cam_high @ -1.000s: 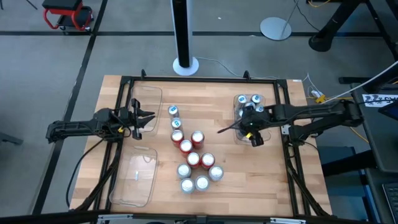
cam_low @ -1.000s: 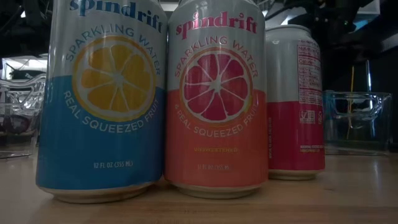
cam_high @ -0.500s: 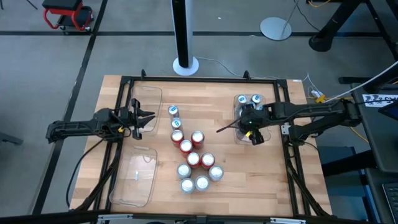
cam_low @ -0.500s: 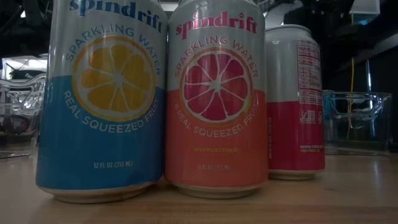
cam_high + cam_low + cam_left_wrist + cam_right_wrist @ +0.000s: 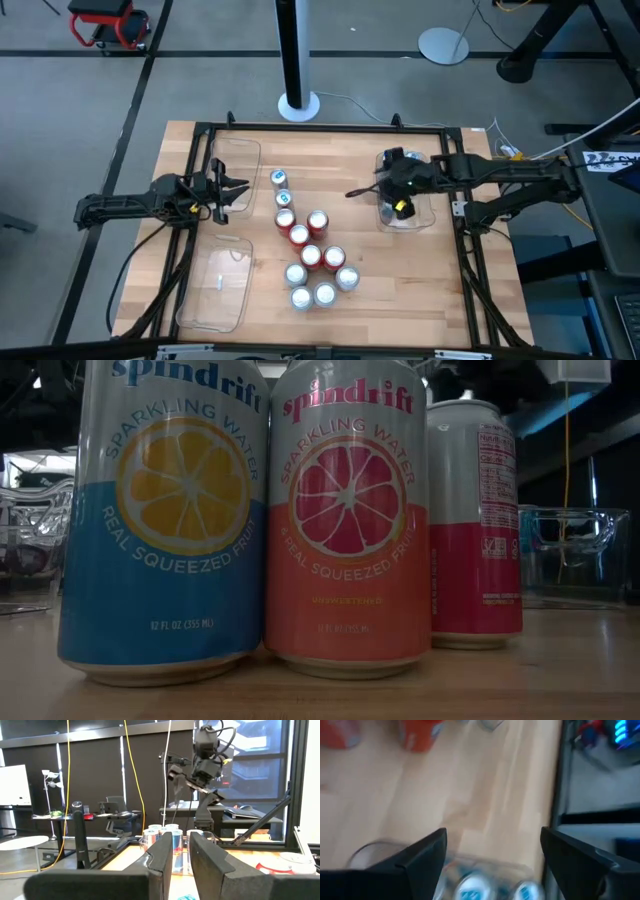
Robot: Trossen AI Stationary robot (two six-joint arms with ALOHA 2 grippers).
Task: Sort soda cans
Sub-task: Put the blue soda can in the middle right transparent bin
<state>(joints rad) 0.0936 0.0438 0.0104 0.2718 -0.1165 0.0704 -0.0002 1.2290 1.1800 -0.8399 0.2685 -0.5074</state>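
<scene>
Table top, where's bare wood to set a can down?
Bare wood lies on the table below the right tray, and between the can cluster and that tray. The middle, around the cluster, is crowded; two empty trays line the left edge.

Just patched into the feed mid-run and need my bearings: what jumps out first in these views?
The tight cluster of red and silver-topped soda cans standing mid-table on the wooden tabletop grabs the eye first. Next, the right gripper, jaws open and empty, hangs above the clear rectangular plastic tray on the table's right side, with blue cans inside below it. The left gripper waits slightly open at the left, near two more clear trays.
</scene>
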